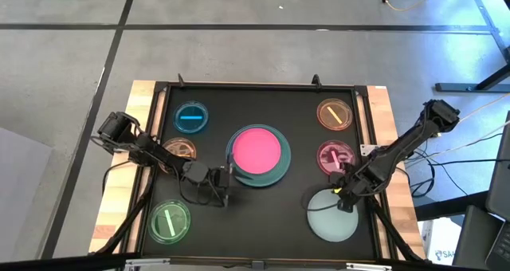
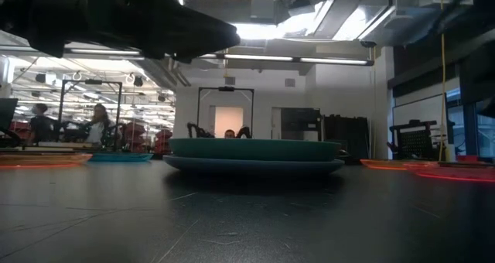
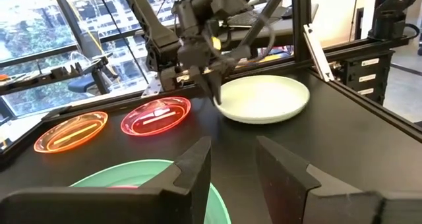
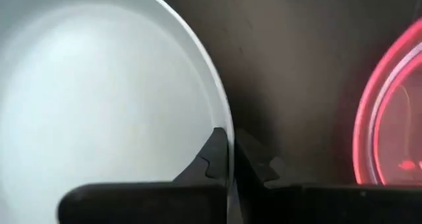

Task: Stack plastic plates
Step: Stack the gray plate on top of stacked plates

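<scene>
A round pink plastic plate [image 1: 256, 150] lies on a larger teal plate [image 1: 275, 174]; the right gripper [image 1: 346, 199] touches a pale-mint plate [image 1: 331, 221].

Black table top [image 1: 263, 215] w/ wood edge strips [image 1: 135, 143] each side, on grey floor [image 1: 64, 64]. Cables [image 1: 478, 135] beside table's right edge. Room behind: people at desks [image 2: 97, 124], ceiling lights [image 2: 255, 58], doorway [image 2: 228, 120].

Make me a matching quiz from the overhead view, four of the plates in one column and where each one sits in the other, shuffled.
Things:
1. pink plate
2. pale-mint plate
3. blue plate
4. green plate

Places:
A. near left corner of the table
B. far left corner
C. centre, on the teal plate
D. near right, rim between the right gripper fingers

Pairs: 1-C, 2-D, 3-B, 4-A
</scene>
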